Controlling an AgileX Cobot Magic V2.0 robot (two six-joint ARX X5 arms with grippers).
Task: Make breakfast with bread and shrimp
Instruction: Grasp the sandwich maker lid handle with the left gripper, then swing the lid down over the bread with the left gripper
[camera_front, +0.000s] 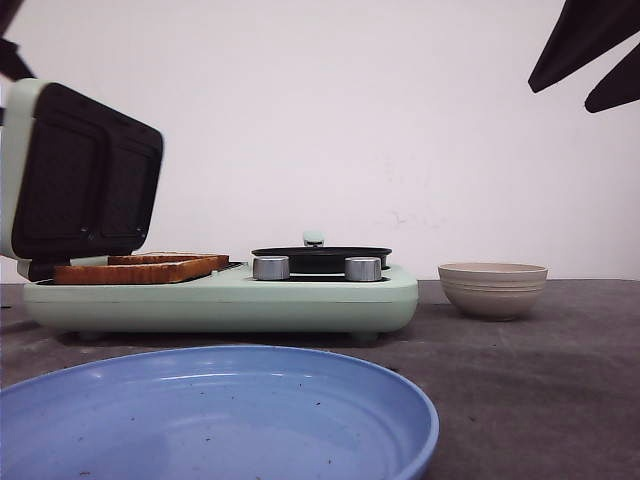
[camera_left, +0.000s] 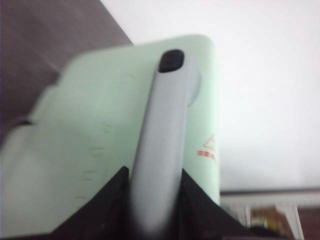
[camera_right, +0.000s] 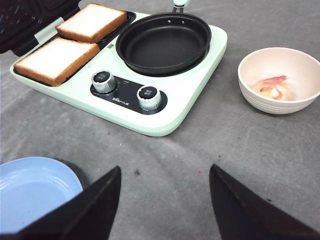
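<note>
Nearest you the right gripper (camera_right: 165, 200) hangs high over the grey mat with its jaws spread wide and empty; at its 1 o'clock the shrimp (camera_right: 272, 88) lies in the beige bowl (camera_right: 251, 95), and it looks small, soft and slippery, so pinch it gently across the curved middle. Farther, at 10 o'clock, the bread (camera_right: 56, 59) sits as two light, crushable slices on the sandwich plate, best taken by the crust; the left gripper (camera_left: 152, 200) is clamped on the lid's handle (camera_left: 162, 135), holding the lid (camera_front: 75, 170) up.
</note>
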